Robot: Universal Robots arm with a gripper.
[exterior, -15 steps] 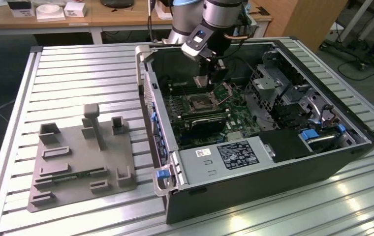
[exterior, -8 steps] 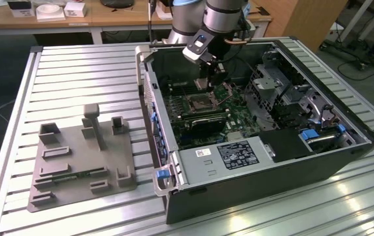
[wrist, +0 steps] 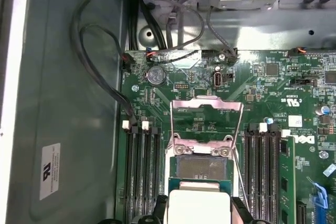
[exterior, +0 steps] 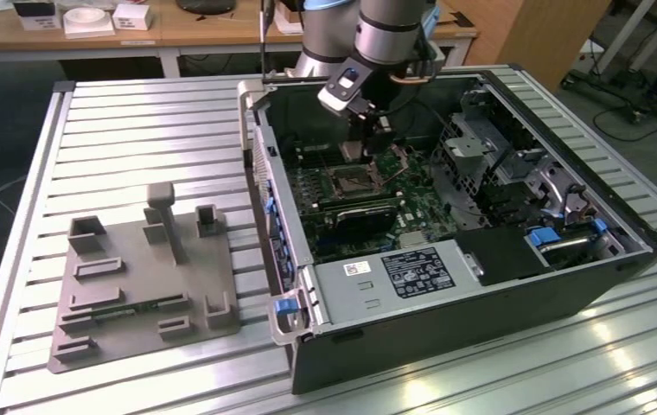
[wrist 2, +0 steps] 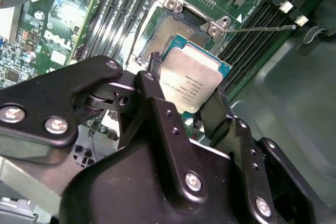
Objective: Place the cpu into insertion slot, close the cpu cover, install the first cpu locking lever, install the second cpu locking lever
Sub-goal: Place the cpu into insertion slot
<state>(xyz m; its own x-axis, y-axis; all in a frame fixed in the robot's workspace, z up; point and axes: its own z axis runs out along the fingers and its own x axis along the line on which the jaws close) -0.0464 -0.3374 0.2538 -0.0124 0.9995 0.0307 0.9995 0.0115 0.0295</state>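
**Cpu gripped, held at the uncovered socket**

Second wrist view: my hand [wrist 2: 187, 81] is clamped on the cpu [wrist 2: 195, 74]. Two black fingers [wrist 2: 153, 85] pinch it by opposite edges, and its silver-grey top faces the camera with a green border along the far edge. The insertion slot [wrist 2: 164, 34] lies just beyond my fingertips, its dark contact field bare. The chip overlaps the slot's near edge; I cannot tell whether it touches. A thin wire locking lever [wrist 2: 260, 28] juts sideways from the slot's far corner, across the memory slots [wrist 2: 262, 11].

First wrist view adds what the other hides. The cpu cover [wrist: 206, 107] is swung back off the slot and sits on the far side of it from my hand, with green board [wrist: 273, 93] showing through its square window. Memory slots flank the socket on both sides of my hand. Farther beyond the cover, black cables [wrist: 100, 61] loop against the grey case wall.

Exterior view gives the setting. My arm [exterior: 386, 35] reaches down into a computer case [exterior: 456, 285] that lies on its side, lid off, on a slatted metal worktop [exterior: 132, 121]. My hand hangs low over the board, just above the socket. A grey fixture plate [exterior: 132, 277] rests on the worktop outside the case, well apart from my hand.
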